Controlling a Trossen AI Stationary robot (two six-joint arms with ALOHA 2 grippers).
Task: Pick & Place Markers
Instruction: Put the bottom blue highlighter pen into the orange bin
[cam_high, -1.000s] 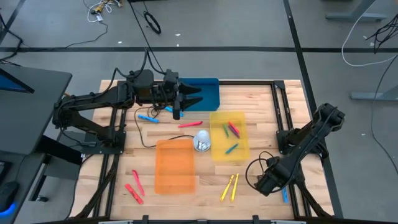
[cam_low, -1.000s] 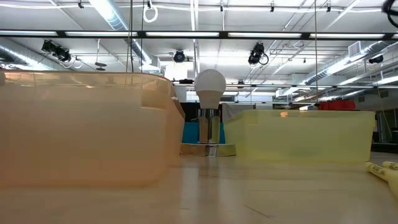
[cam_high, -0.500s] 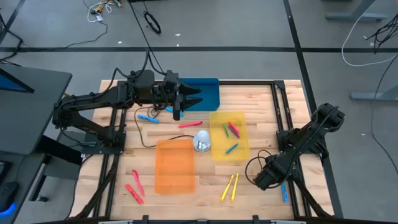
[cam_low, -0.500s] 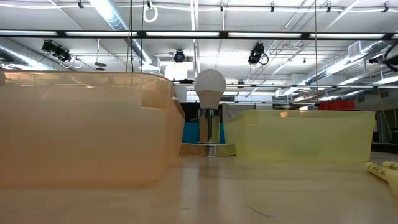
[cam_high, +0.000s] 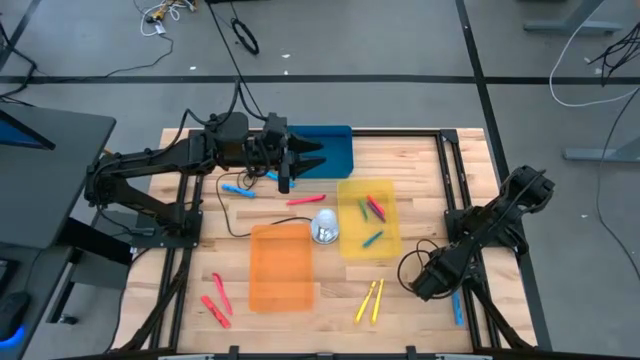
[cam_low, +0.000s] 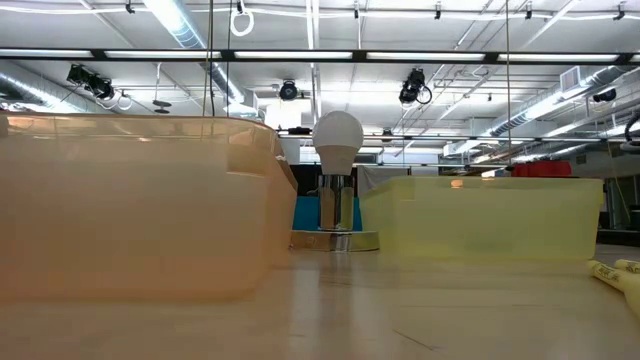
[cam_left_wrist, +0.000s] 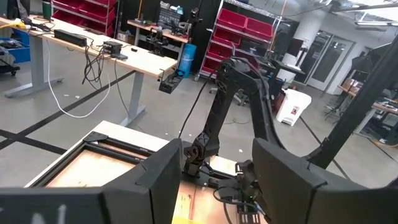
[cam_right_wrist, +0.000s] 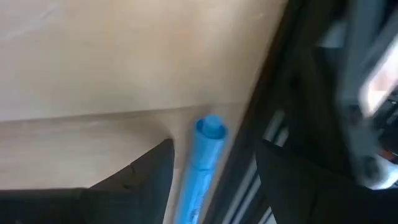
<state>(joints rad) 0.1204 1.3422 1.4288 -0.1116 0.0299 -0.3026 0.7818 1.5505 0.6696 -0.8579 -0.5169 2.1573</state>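
Marker (cam_right_wrist: 202, 171) half-hidden by right gripper (cam_right_wrist: 211, 186)

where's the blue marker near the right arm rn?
High view: blue marker lies at the table's right edge beside the frame rail, under the right end effector, right of the two yellow markers.

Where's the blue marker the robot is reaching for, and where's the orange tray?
blue marker (cam_right_wrist: 202, 168): right wrist view, middle of its barrel, between the right gripper's fingers.
orange tray (cam_high: 281, 264): high view, its bare floor.
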